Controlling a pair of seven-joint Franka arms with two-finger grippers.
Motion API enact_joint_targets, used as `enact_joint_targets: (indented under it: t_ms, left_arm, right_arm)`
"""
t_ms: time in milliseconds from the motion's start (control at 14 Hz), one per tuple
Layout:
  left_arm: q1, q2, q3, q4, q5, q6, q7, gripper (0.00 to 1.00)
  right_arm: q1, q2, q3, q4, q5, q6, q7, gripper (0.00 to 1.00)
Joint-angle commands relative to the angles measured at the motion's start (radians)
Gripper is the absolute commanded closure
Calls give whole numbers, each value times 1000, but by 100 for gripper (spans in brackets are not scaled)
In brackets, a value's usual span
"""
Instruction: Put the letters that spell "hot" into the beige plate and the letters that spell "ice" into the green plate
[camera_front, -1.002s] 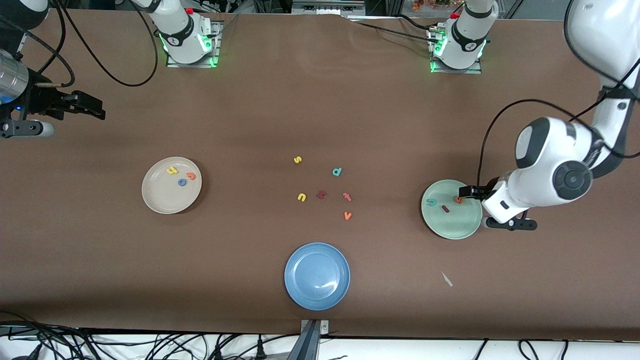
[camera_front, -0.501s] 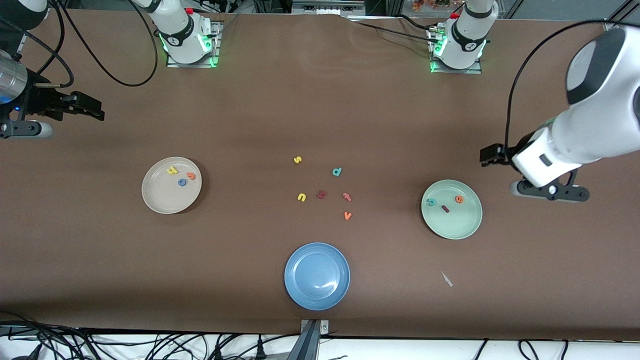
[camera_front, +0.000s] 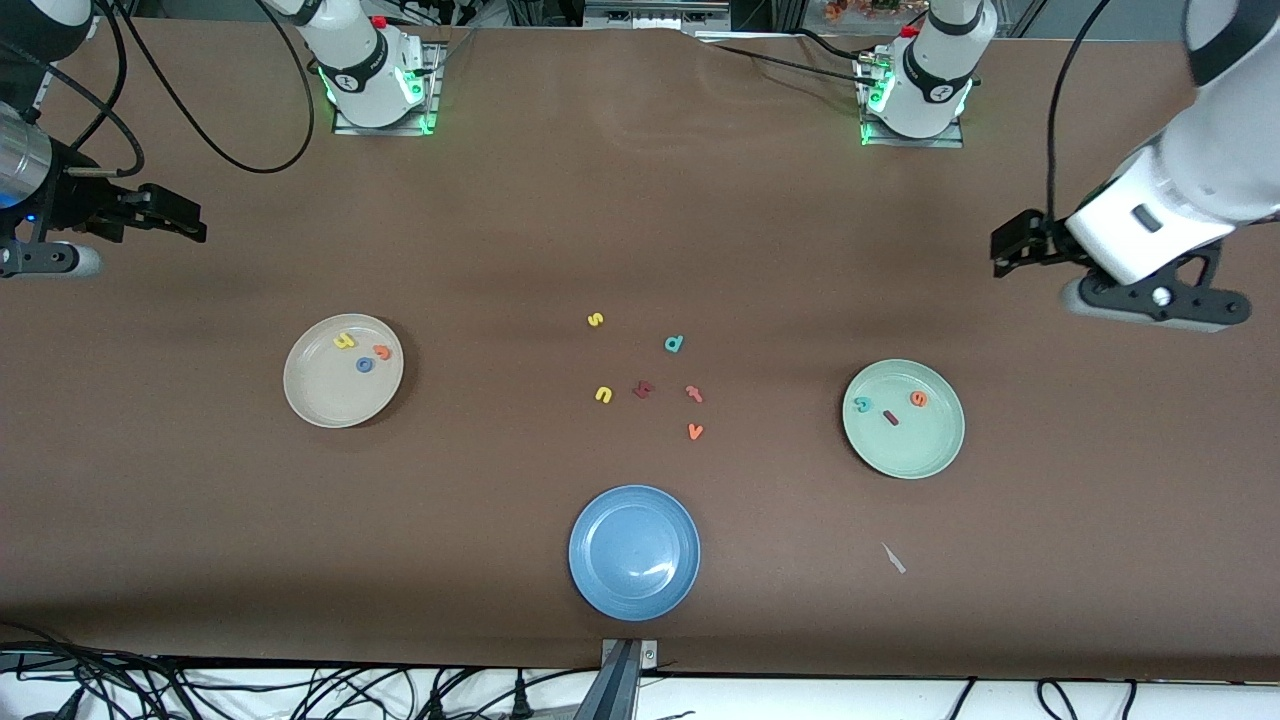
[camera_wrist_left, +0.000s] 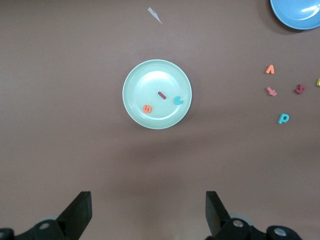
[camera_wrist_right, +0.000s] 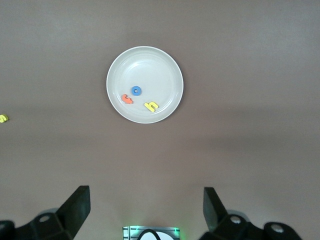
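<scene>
- Brown table covering (camera_front: 640, 200) spans the whole workspace; both arm bases stand at the edge farthest from the front camera.
- Beige plate (camera_front: 300, 395), toward the right arm's end, holds the yellow h (camera_front: 345, 341), orange t (camera_front: 382, 351) and blue o (camera_front: 364, 365), lying close together and apart from the rim.
- Green plate (camera_front: 930, 450), toward the left arm's end, holds the teal c (camera_front: 862, 405), dark red i (camera_front: 891, 418) and orange e (camera_front: 918, 399), each separate.
- Judgement: both words look sorted; nothing of the task appears left on the table.
- Leftovers between the plates: yellow s (camera_front: 595, 320), teal d (camera_front: 674, 344), yellow u (camera_front: 603, 394), dark red letter (camera_front: 643, 389), orange letter (camera_front: 693, 393), orange v (camera_front: 695, 431). Blue plate (camera_front: 634, 550) sits nearest the front camera, with no letters in it.
- Handling, judged: foam letters look light, soft and thin; best pinched across a stroke from above, since they could stick to a pad or skid.
- Left gripper (camera_front: 1010, 250): jaws spread wide, nothing between them, high over bare table; the green plate lies well apart from it.
- Right gripper (camera_front: 185, 220): fingers apart, empty, waiting over the table's end, well apart from the beige plate.
</scene>
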Motion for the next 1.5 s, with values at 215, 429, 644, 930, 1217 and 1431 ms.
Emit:
enact_joint_targets:
  t_ms: [215,429,644,930,1217,1431]
  left_arm:
    - [-79,-256,151,-334,-68,184,64,0]
    - [-52,-262,109,-328,-29,179,61,0]
    - [10,-275,62,-307,-18,121,60,0]
    - [11,-273,60,-306,-20,121,61,0]
    - [10,-275,65,-305,-21,121,66,0]
    - [5,-275,65,-305,-21,121,61,0]
  right_arm:
    - [-6,-3,5,-6,-6,11,1,0]
    - [-6,-3,5,-6,-6,11,1,0]
    - [-6,-3,5,-6,-6,11,1,0]
    - [-6,-3,5,-6,-4,11,1,0]
    - [-6,-3,5,-6,-4,11,1,0]
    - [-6,-3,5,-6,-4,11,-1,0]
